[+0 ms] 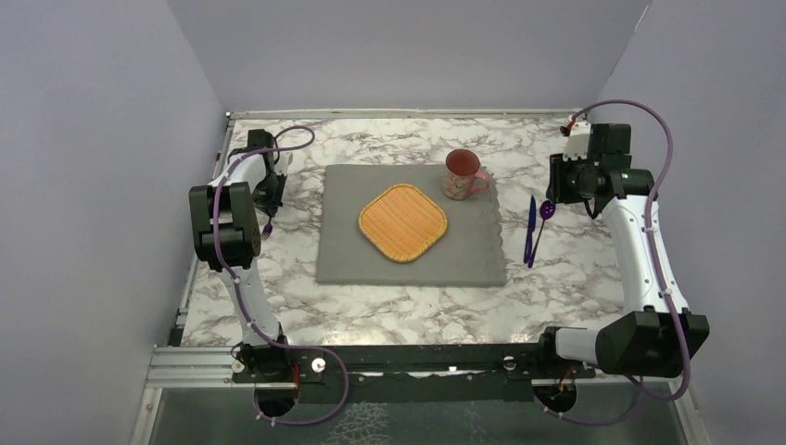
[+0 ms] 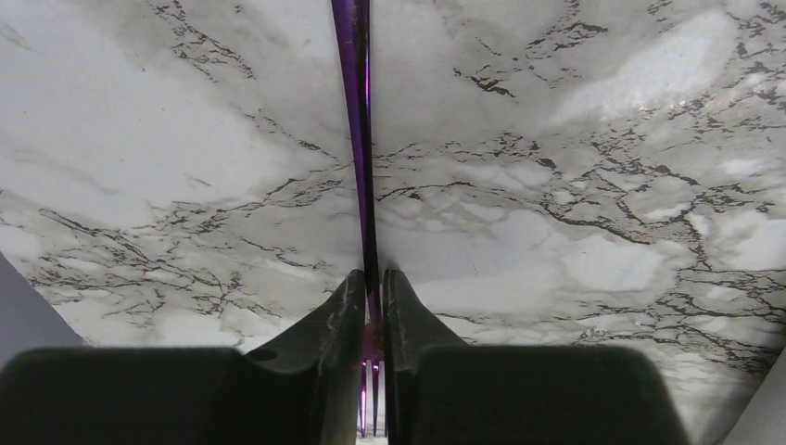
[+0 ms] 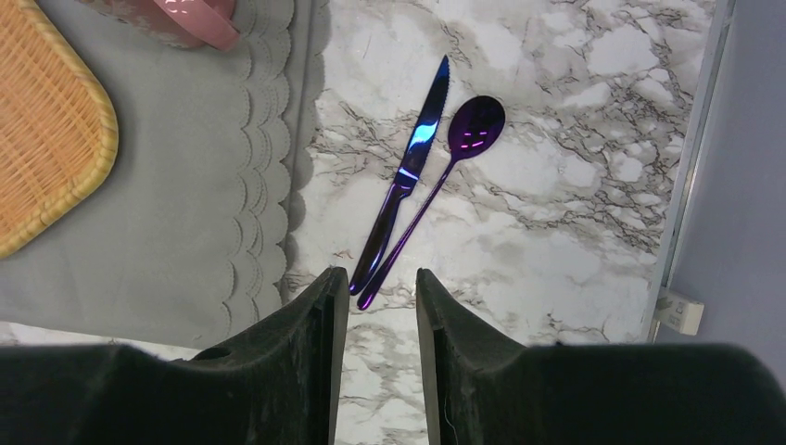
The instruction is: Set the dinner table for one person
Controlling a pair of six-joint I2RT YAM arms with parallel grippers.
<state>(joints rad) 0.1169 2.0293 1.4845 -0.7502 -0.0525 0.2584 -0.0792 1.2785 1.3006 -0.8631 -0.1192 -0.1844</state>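
The dinner table [image 1: 389,311] is a white-and-grey marble top. My left gripper [image 2: 373,275] is shut on a purple fork [image 2: 357,111]; the handle runs out ahead of the fingertips and the tines show behind them. In the top view this gripper [image 1: 270,202] sits low over the table's left side, left of the grey placemat [image 1: 412,269]. My right gripper [image 3: 382,278] is open and holds nothing. It hovers high above the table, by the blade tip and bowl of a purple knife [image 3: 408,176] and spoon [image 3: 477,122], which lie side by side on the marble right of the placemat.
An orange woven mat [image 1: 403,222] lies in the middle of the placemat, with a reddish mug [image 1: 461,174] at its far right corner. Grey walls close in the table on the left, back and right. A metal rail [image 1: 417,357] runs along the near edge.
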